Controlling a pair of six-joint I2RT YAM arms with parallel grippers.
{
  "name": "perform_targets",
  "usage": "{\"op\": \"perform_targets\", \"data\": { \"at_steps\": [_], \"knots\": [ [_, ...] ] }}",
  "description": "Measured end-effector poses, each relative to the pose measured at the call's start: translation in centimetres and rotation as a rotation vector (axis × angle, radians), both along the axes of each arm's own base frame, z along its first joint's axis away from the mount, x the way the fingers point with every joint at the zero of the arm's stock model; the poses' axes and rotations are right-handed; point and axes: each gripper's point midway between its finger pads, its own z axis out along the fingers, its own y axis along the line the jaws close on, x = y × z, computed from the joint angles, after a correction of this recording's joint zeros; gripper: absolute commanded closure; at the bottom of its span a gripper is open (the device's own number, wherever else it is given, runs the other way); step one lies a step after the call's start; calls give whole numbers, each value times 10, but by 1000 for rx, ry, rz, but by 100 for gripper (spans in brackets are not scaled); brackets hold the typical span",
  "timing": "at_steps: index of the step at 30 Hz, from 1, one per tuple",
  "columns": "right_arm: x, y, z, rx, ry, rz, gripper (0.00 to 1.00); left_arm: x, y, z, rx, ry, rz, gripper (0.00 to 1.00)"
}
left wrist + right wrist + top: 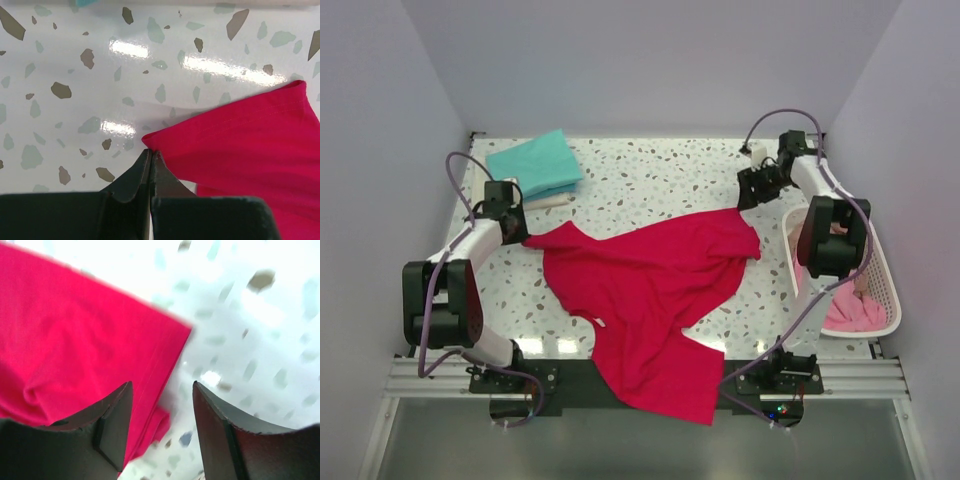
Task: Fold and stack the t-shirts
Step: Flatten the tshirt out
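A crimson-red t-shirt (650,290) lies spread and rumpled across the middle of the table, its lower part hanging over the near edge. My left gripper (520,232) is at the tip of the shirt's left sleeve (240,135). In the left wrist view its jaws (151,153) are shut, pinching the sleeve's corner. My right gripper (748,195) hovers over the right sleeve (75,330) and stands open (162,383). One of its fingers is above the cloth and the other above bare table, holding nothing.
A folded teal t-shirt (533,163) lies at the back left with a cream one (552,200) showing under its near edge. A white mesh basket (892,290) at the right edge holds pink t-shirts (850,312). White walls enclose the table.
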Motion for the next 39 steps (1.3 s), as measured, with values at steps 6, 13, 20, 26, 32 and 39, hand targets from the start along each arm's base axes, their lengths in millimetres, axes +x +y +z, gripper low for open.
{"op": "perform_targets", "data": {
  "at_steps": [6, 13, 20, 26, 32, 39],
  "knots": [
    [42, 17, -11, -12, -21, 5, 41, 1, -1, 5, -4, -17, -11, 100],
    [40, 16, -32, -55, 35, -15, 44, 3, -3, 11, -11, -39, -17, 100],
    [34, 13, -40, -57, 57, -19, 48, 5, -5, 12, -19, -47, -24, 100],
    [32, 17, -42, -55, 53, -7, 53, 5, -7, 12, -27, -49, -30, 100],
    [33, 37, -45, -80, 32, 32, 84, 6, -7, 13, -29, -55, -32, 100],
    [35, 41, -45, -112, 11, 14, 100, 8, -11, 26, -41, -107, -44, 100]
  ]
}}
